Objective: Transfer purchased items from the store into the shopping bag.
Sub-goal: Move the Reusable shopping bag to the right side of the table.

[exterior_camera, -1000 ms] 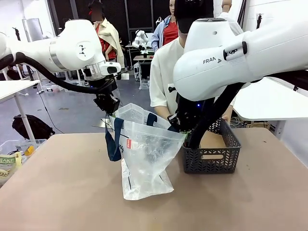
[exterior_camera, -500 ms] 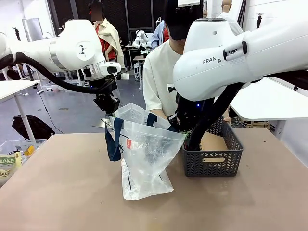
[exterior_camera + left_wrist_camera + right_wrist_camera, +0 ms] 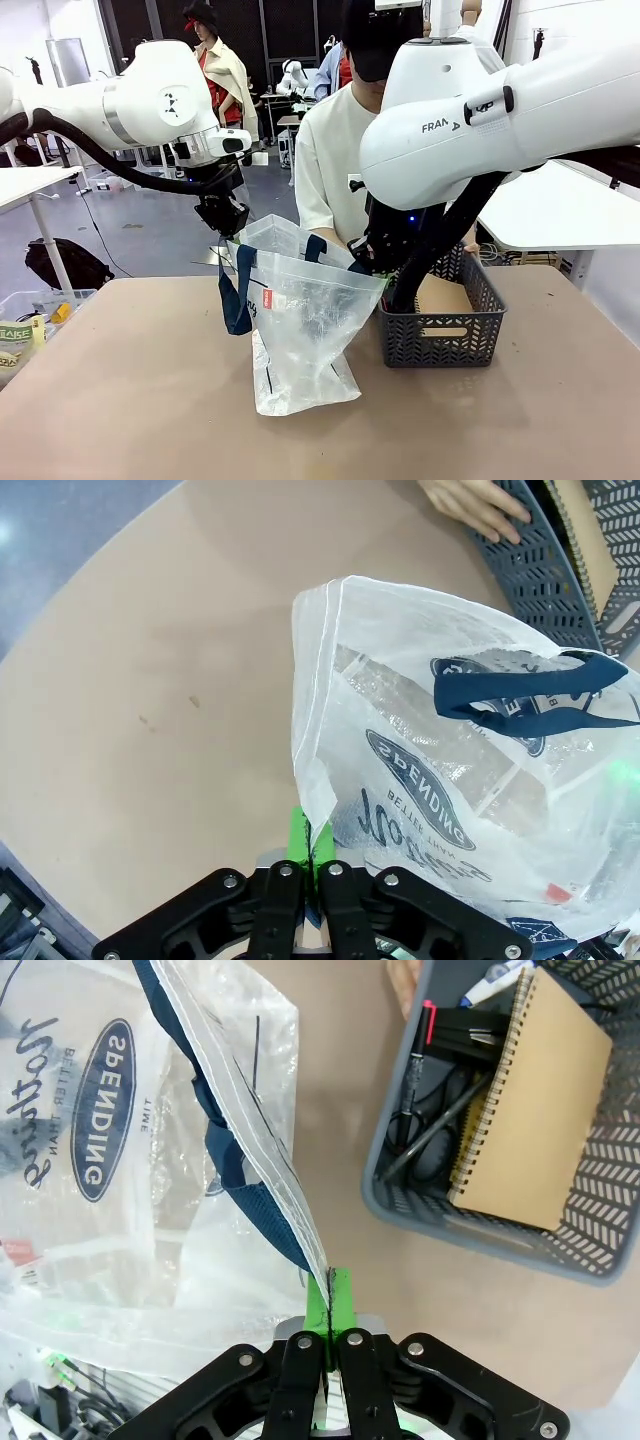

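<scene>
Shopping bag [image 3: 300, 320] standing open on the table [image 3: 130, 400], just beside the basket [image 3: 440, 338]. Left gripper [image 3: 305, 835] has its pads pressed together on one rim of the bag. Right gripper [image 3: 328, 1300] pinches the opposite rim and is largely hidden by its own arm in the front view. Basket contents: spiral notebook [image 3: 530, 1100], marker pen [image 3: 460, 1028]; the darker items are indistinct. Person's hand [image 3: 475, 502], cut off at the frame edge, rests on the basket rim.

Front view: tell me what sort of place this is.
Probably a robotics lab staged as a shop counter: the left gripper and right gripper hold a shopping bag open on a table, and a person stands behind a basket.
</scene>
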